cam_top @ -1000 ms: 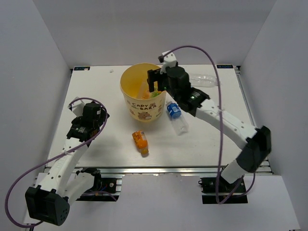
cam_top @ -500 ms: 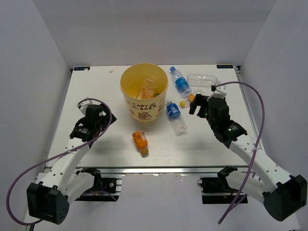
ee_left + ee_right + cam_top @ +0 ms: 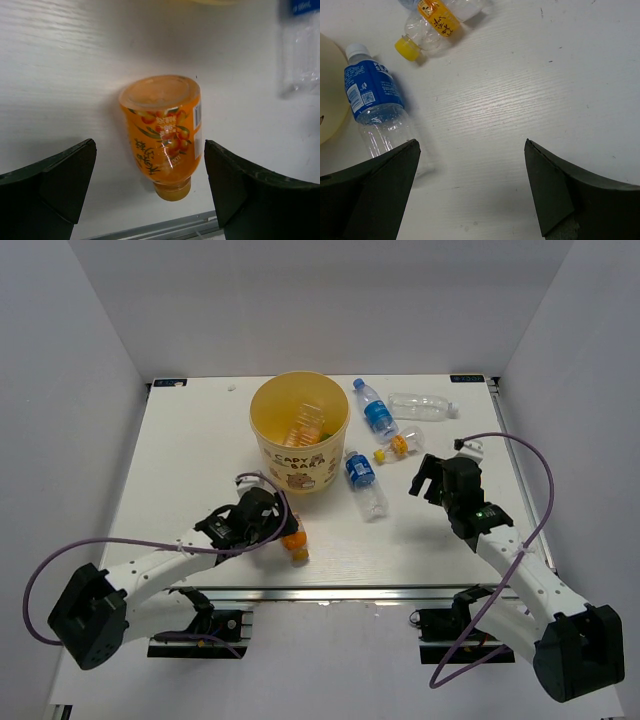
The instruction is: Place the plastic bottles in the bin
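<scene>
Your left arm [image 3: 160,565] and right arm [image 3: 520,575] have white links, black joint housings, a looping purple cable [image 3: 110,543] each, and matte black wedge-shaped fingers [image 3: 55,185].
</scene>
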### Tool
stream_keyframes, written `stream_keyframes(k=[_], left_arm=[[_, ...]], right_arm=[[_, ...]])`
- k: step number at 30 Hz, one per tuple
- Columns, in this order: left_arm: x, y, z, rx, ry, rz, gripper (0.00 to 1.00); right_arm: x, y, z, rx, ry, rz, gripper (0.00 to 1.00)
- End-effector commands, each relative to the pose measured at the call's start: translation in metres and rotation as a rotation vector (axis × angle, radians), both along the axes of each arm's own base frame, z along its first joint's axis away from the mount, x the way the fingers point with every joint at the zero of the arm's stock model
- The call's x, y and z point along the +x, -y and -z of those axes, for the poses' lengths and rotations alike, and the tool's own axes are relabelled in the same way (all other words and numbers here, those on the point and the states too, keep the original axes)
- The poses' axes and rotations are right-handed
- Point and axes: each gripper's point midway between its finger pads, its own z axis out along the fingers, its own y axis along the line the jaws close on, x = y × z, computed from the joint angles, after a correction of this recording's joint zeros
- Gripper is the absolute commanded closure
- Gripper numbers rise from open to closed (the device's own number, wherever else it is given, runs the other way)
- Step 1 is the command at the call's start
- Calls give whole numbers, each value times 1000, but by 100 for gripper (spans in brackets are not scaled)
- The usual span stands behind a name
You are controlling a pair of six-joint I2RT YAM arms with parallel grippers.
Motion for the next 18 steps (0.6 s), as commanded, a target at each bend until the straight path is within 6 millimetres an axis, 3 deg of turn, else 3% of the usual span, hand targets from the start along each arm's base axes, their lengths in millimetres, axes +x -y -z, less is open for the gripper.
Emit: stream_keyframes(k=[1, 7, 10, 14, 15, 16, 17, 18], left_arm=[[6, 25, -2, -53, 25, 14, 2], [7, 38, 17, 30, -4, 38, 2], [6, 38, 25, 44, -26, 29, 8], [7, 29, 23, 80, -21, -11, 40], [7, 28, 18, 71, -11, -19, 56], [6, 22, 15, 83, -13, -32, 64], [6, 19, 10, 84, -3, -52, 70], [12, 13, -7, 70, 44, -95, 74]], right_arm=[[7, -2, -7, 35, 38, -1, 11], [7, -1, -5, 39, 38, -1, 11], [6, 1, -6, 37, 40, 4, 11], [6, 1, -6, 43, 43, 0, 11], [6, 1, -6, 43, 41, 1, 11], [6, 1, -6, 44, 41, -1, 11], [5, 1, -5, 43, 38, -1, 11], [5, 1, -5, 42, 35, 1, 11]])
